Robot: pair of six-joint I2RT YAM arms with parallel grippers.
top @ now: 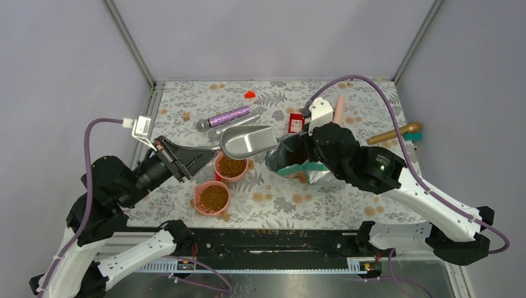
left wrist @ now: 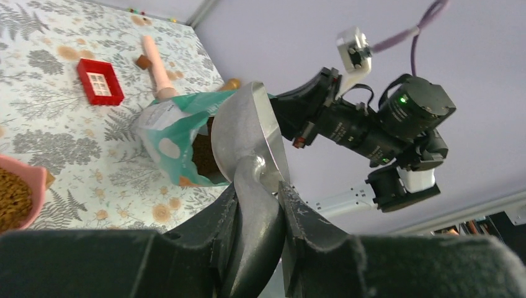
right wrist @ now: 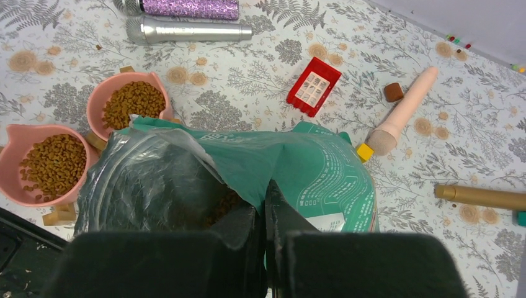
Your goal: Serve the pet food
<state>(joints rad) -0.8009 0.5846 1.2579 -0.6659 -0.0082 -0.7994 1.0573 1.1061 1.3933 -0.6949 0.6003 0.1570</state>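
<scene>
My left gripper (top: 197,158) is shut on the handle of a metal scoop (top: 248,141), whose handle sits between the fingers (left wrist: 310,217). The scoop (left wrist: 245,133) hangs above the table, its open end towards the mouth of the teal-green and silver pouch (top: 298,164), and looks empty from above. My right gripper (right wrist: 263,208) is shut on the pouch's (right wrist: 310,164) upper edge and holds it open. Brown pet food (left wrist: 203,158) shows inside. Two pink bowls (top: 218,162) (top: 198,194) below the scoop hold pet food (top: 232,166).
A purple glitter microphone (top: 226,116) and a silver one (right wrist: 186,30) lie behind the bowls. A red block (right wrist: 313,85), a pink stick (right wrist: 403,112), a gold stick (top: 391,133) and small coloured blocks lie at the back right. A black rail (top: 267,239) runs along the near edge.
</scene>
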